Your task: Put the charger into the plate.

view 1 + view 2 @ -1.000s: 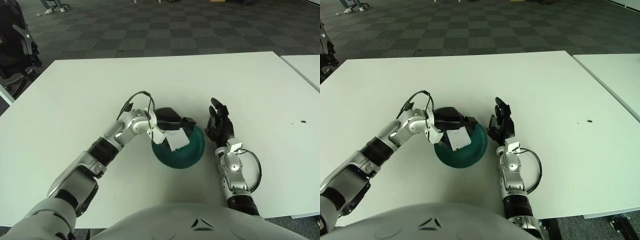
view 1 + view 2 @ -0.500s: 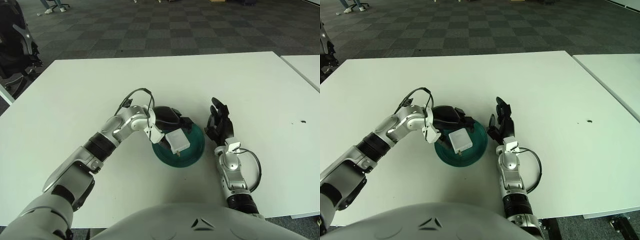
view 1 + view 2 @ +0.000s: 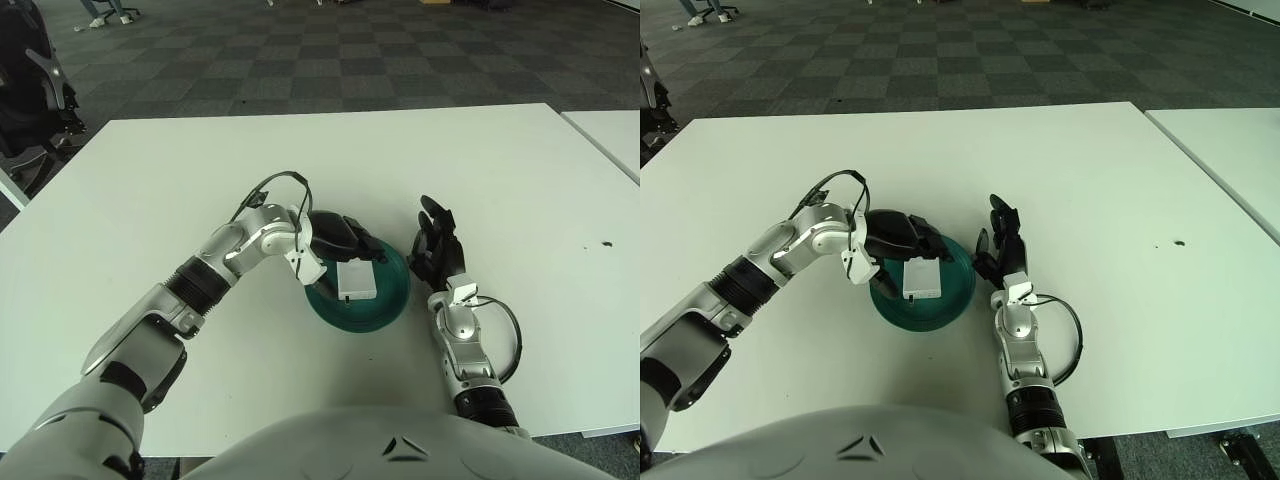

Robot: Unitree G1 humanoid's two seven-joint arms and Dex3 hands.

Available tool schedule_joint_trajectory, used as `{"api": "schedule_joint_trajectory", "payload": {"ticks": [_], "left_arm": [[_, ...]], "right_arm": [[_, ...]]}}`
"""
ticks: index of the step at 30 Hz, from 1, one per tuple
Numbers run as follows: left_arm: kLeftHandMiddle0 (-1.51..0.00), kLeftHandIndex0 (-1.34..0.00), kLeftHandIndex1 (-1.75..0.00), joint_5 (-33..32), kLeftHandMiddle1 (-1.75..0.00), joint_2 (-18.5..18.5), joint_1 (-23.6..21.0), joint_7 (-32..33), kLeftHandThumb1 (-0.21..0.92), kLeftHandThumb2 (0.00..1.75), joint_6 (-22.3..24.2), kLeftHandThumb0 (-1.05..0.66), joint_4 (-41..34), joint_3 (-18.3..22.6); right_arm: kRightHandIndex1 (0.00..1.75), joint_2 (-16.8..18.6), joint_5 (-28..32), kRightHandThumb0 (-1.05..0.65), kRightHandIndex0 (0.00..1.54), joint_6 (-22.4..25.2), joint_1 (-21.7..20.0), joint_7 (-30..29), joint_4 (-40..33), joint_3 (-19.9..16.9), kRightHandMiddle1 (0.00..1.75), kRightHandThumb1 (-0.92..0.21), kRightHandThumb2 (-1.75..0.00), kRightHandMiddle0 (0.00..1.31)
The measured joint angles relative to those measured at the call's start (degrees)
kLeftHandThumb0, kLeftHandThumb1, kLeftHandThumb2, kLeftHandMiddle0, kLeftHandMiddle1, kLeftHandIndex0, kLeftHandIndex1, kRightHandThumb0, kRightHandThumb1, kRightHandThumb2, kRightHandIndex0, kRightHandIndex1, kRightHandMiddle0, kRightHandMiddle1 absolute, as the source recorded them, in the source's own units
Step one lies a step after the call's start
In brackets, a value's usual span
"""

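The white charger (image 3: 356,279) lies in the green plate (image 3: 388,304); left hand (image 3: 340,236) loose-fingered above its far edge, right hand (image 3: 436,250) spread beside it.

No text, label, brand, number or sign can be read in either view. The flat white square charger (image 3: 356,279) lying in the round dark green plate (image 3: 385,305) at the middle of the frame shows a plain face, and the white tabletop (image 3: 150,180) bears a small dark spot on its right side.
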Motion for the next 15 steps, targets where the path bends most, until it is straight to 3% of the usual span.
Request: {"api": "schedule_joint_trajectory", "payload": {"ticks": [4, 7, 15], "left_arm": [[-0.09, 0.0, -0.29, -1.9, 0.0, 0.3, 0.0, -1.1, 0.92, 0.76, 0.8, -1.05, -0.3, 0.5], [-0.09, 0.0, -0.29, -5.4, 0.0, 0.2, 1.3, 0.3, 0.92, 0.71, 2.0, -1.05, -0.3, 3.2], [-0.05, 0.0, -0.09, -18.6, 0.0, -5.5, 11.5, 11.7, 0.92, 0.64, 7.8, -1.05, 1.3, 13.9]], "right_arm": [[0.01, -0.3, -0.1, -0.83, 0.28, 0.1, 0.0, 0.0, 0.0, 0.3, 0.47, -0.92, -0.98, 0.0], [0.01, -0.4, 0.1, -0.84, 0.26, 0.2, 0.0, 0.8, 0.0, 0.4, 0.43, -0.92, -0.96, 0.0], [0.0, 0.2, 4.5, -0.79, 0.2, 0.1, 0.1, 4.9, -0.2, -0.8, 0.41, -0.92, -0.86, 0.0]]}}
